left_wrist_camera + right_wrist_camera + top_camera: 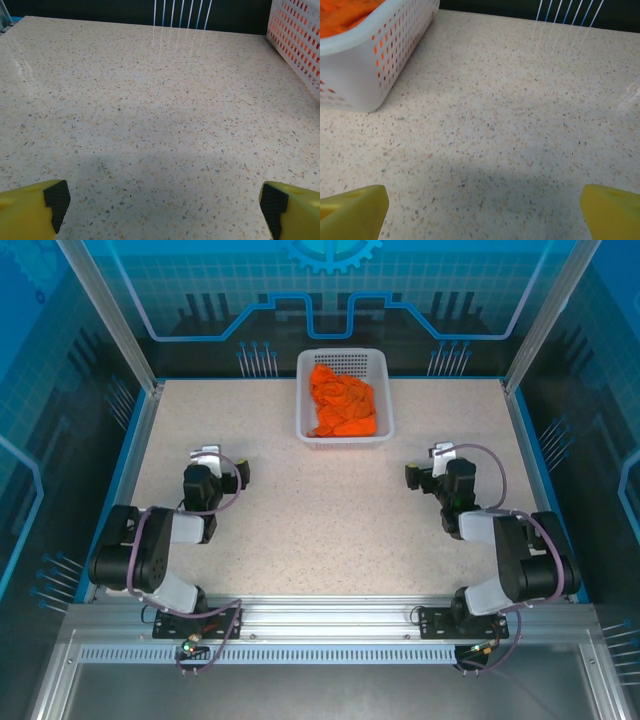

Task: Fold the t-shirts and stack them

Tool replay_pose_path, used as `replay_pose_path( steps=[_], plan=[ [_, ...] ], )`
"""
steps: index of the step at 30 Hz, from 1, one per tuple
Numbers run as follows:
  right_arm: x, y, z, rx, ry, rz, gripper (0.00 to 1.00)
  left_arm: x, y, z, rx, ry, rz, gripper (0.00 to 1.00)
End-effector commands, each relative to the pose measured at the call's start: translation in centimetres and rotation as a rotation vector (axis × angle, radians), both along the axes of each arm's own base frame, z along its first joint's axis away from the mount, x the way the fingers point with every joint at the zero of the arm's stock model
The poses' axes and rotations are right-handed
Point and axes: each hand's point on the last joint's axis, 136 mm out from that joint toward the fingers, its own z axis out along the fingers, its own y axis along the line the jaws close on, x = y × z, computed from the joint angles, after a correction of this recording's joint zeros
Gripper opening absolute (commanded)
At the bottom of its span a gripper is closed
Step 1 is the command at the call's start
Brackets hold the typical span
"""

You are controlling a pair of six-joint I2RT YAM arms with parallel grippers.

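Crumpled bright orange t-shirts (342, 400) lie heaped inside the white perforated basket (303, 390) at the back middle of the table. Through the basket's wall the orange t-shirts (301, 37) show at the upper right of the left wrist view, and the t-shirts (345, 12) peek over the basket rim (367, 42) at the upper left of the right wrist view. My left gripper (222, 462) hovers above the left of the table, open, bare table between its yellow fingers (30, 210). My right gripper (428, 464) moves at the right, open and empty too, its fingers (352, 212) spread wide.
The speckled beige tabletop (320, 510) stretches between both arms and in front of the basket. Blue transparent walls and metal posts (110, 315) enclose the table. An aluminium rail (320, 625) carries the arm bases at the near edge.
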Motion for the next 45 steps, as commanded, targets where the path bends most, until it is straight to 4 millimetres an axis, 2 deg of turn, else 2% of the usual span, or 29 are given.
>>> replay_pose_path(
  steps=[1,4,6,8,10,13,16,18,20,24,26,30,32,35,37,39,41,45],
  plan=[
    [-0.4,1.0,3.7,-0.051,-0.042,0.013,1.00,-0.4,-0.3,3.9,0.041,-0.052,-0.002,0.99],
    [-1.6,1.7,6.9,-0.009,-0.095,0.014,1.00,-0.1,-1.4,8.3,0.000,-0.110,-0.036,0.99],
    [-2.6,1.7,9.6,0.059,-0.134,-0.001,1.00,0.0,-1.9,11.9,-0.084,-0.202,-0.043,0.99],
    [-3.7,1.1,12.1,0.130,-0.173,-0.047,1.00,-0.2,-0.9,15.0,-0.256,-0.294,0.050,0.99],
    [-5.1,-0.1,13.8,0.198,-0.202,-0.115,1.00,-0.8,0.8,16.4,-0.458,-0.312,0.162,0.99],
    [-7.3,-0.8,15.8,0.308,-0.273,-0.116,1.00,-1.8,4.7,16.1,-0.713,-0.301,0.343,0.99],
    [-9.2,-3.0,15.1,0.467,-0.228,-0.249,1.00,-4.0,8.7,12.2,-0.990,-0.276,0.606,0.99],
    [-9.9,-3.8,14.3,0.550,-0.186,-0.295,1.00,-4.1,9.3,12.0,-1.042,-0.304,0.573,0.99],
    [-10.2,-4.6,12.9,0.645,-0.140,-0.364,1.00,-3.3,8.6,12.8,-0.995,-0.266,0.508,0.99],
    [-8.8,-2.3,11.8,0.727,-0.043,-0.240,1.00,-0.6,5.3,13.1,-0.907,-0.037,0.387,0.99],
    [-7.7,-0.2,10.8,0.755,0.055,-0.163,1.00,1.0,2.2,13.2,-0.843,0.081,0.291,0.99],
    [-6.1,3.5,8.8,0.680,0.215,-0.075,0.99,3.4,-4.8,11.0,-0.671,0.366,0.121,0.99],
    [-5.8,6.1,8.0,0.609,0.261,-0.007,0.99,4.4,-8.6,9.8,-0.589,0.501,0.029,0.99],
    [-5.5,9.4,6.9,0.540,0.302,0.088,0.97,5.7,-13.1,8.1,-0.487,0.638,-0.066,0.98],
    [-5.4,10.4,5.9,0.522,0.330,0.107,0.95,6.4,-15.4,7.0,-0.430,0.699,-0.115,0.97],
    [-5.3,10.9,5.0,0.525,0.350,0.111,0.95,7.0,-17.2,5.6,-0.370,0.762,-0.148,0.94],
    [-5.2,11.2,5.0,0.526,0.352,0.121,0.95,7.4,-18.6,4.1,-0.284,0.823,-0.162,0.87],
    [-5.2,11.1,4.8,0.525,0.349,0.117,0.95,8.3,-19.5,1.4,-0.151,0.892,-0.141,0.72]
  ],
)
